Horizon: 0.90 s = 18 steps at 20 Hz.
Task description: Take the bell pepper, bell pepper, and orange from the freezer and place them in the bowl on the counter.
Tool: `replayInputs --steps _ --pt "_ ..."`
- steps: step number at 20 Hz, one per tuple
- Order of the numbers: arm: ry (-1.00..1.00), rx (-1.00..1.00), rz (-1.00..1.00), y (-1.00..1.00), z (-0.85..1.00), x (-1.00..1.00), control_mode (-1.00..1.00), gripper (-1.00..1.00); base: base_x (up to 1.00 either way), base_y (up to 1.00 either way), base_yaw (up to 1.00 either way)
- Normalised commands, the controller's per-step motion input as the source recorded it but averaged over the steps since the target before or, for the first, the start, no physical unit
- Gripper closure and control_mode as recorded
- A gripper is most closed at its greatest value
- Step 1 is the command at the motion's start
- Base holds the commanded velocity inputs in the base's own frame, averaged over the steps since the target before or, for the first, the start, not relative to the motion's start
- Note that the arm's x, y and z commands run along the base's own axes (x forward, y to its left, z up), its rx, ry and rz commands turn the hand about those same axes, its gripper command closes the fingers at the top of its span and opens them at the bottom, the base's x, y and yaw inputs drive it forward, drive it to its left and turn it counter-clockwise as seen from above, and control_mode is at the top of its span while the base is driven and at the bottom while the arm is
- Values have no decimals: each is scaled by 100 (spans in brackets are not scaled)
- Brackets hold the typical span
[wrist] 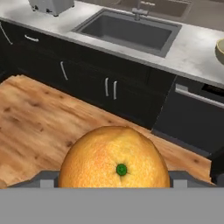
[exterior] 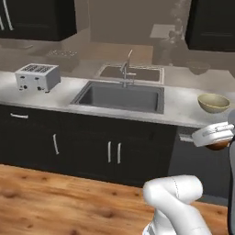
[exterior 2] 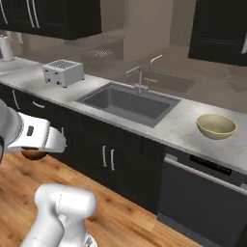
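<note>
We carry the orange [wrist: 114,159] pinched in our hand [wrist: 114,181], over the floor, bowl [exterior 2: 216,126] ahead and right on the counter [exterior 2: 178,126]. Firm, round, likely slick; grip across its middle.

One orange [wrist: 114,158], one bowl [exterior 2: 216,126], one toaster [exterior 2: 62,72], one sink [exterior 2: 128,102]. Four cabinet handles [wrist: 106,87] show below the counter [exterior 2: 185,126], possibly more at the edges.
</note>
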Motion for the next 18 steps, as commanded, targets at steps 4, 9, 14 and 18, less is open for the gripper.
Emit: replayInputs --steps 4,9,14,18 --pt "0 0 0 0 0 0 100 100 73 0 -51" --pt "0 0 0 0 0 0 100 100 73 -8 -38" --pt "0 0 0 0 0 0 100 100 62 -25 -29" --pt "0 0 0 0 0 0 100 100 36 -26 -35"
